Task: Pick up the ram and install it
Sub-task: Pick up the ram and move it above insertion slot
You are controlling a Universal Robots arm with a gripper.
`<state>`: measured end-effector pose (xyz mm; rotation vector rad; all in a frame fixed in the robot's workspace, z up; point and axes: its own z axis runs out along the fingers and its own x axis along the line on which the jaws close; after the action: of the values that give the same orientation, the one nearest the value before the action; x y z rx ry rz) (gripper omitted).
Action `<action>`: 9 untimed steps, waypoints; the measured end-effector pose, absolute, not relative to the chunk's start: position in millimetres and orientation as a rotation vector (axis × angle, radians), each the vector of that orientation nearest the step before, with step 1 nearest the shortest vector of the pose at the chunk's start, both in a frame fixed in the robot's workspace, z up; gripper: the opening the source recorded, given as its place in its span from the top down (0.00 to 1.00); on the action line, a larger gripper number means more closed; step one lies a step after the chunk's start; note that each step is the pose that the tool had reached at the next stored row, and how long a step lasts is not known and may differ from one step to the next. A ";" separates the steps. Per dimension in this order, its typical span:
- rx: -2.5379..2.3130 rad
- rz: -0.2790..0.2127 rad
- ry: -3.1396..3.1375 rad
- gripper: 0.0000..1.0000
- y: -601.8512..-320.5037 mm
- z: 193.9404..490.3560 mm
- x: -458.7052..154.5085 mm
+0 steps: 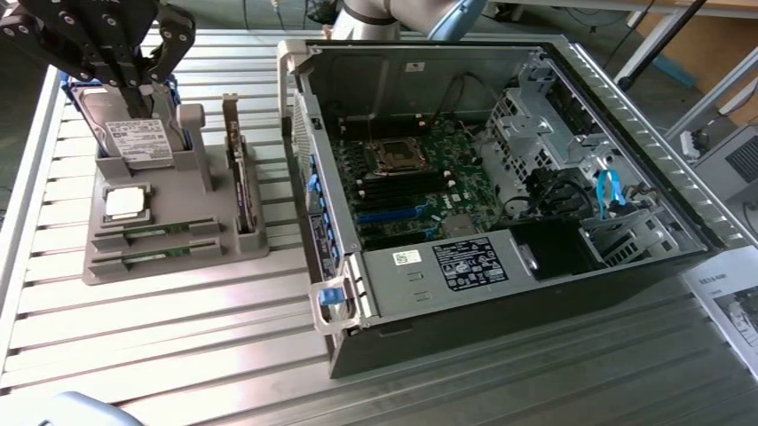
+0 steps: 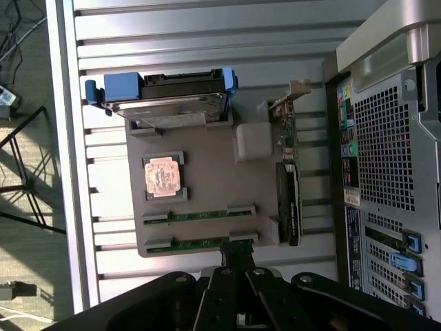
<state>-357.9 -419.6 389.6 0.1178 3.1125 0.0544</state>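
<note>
We are looking at the black robot gripper (image 1: 130,82) hanging shut and empty above the grey plastic parts tray (image 1: 119,271).

Its jaws are pressing together with nothing between them (the wrist view is showing the tips meeting), and they are touching nothing on the tray. In the wrist view the gripper (image 2: 238,256) is pointing near the tray edge where the two long, thin green ram sticks (image 2: 200,215) are sitting in their slots, one just beside the other. In the exterior view we are seeing those ram sticks (image 1: 154,233) at the far end of the tray from the silver hard drive with blue rails (image 1: 142,133). The small square processor chip (image 1: 124,202) and the upright expansion card (image 1: 243,177) are sharing the tray, and the open black computer case (image 1: 498,319) is standing at the exterior view's right.
</note>
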 end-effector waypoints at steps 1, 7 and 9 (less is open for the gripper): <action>0.118 0.054 3.112 0.90 -419.6 389.6 -357.9; 0.098 0.055 3.113 0.90 -419.6 389.5 -357.9; 0.054 0.055 3.115 0.90 -419.6 389.6 -357.9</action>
<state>-357.9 -419.6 389.6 0.0543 3.1149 0.0552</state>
